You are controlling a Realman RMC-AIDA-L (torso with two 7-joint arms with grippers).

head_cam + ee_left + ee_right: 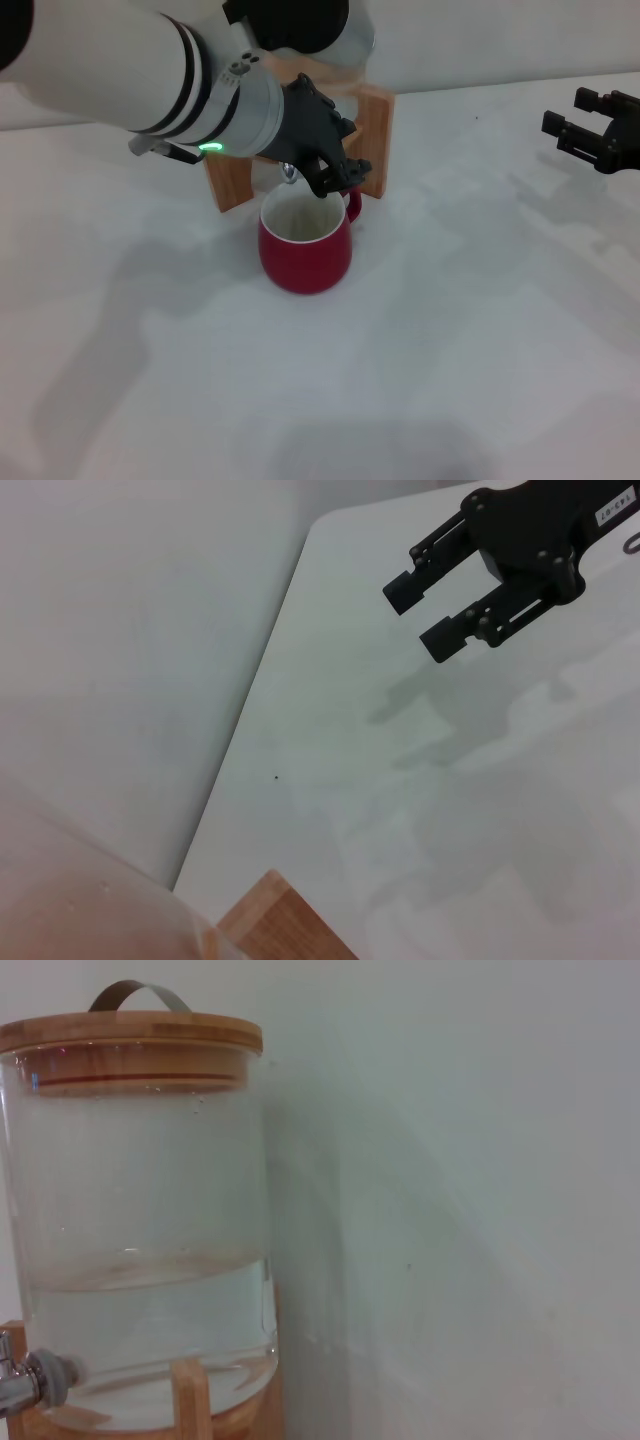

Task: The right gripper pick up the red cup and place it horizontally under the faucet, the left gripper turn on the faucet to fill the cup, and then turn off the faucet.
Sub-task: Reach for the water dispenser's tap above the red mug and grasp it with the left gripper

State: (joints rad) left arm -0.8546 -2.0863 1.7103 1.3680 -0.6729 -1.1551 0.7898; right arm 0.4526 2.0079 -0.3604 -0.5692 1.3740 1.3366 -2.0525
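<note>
The red cup stands upright on the white table, mouth up, white inside, its handle toward the back right. Just above its rim is the chrome faucet, which also shows beside the wooden stand in the right wrist view as the faucet. My left gripper, on the green-lit arm, is at the faucet over the cup's far rim. My right gripper hovers far to the right, open and holding nothing; the left wrist view shows the right gripper with a clear gap between its fingers.
The glass dispenser, partly full of water under a wooden lid, sits in a wooden stand at the back. A wall rises behind it. The table's far edge shows in the left wrist view.
</note>
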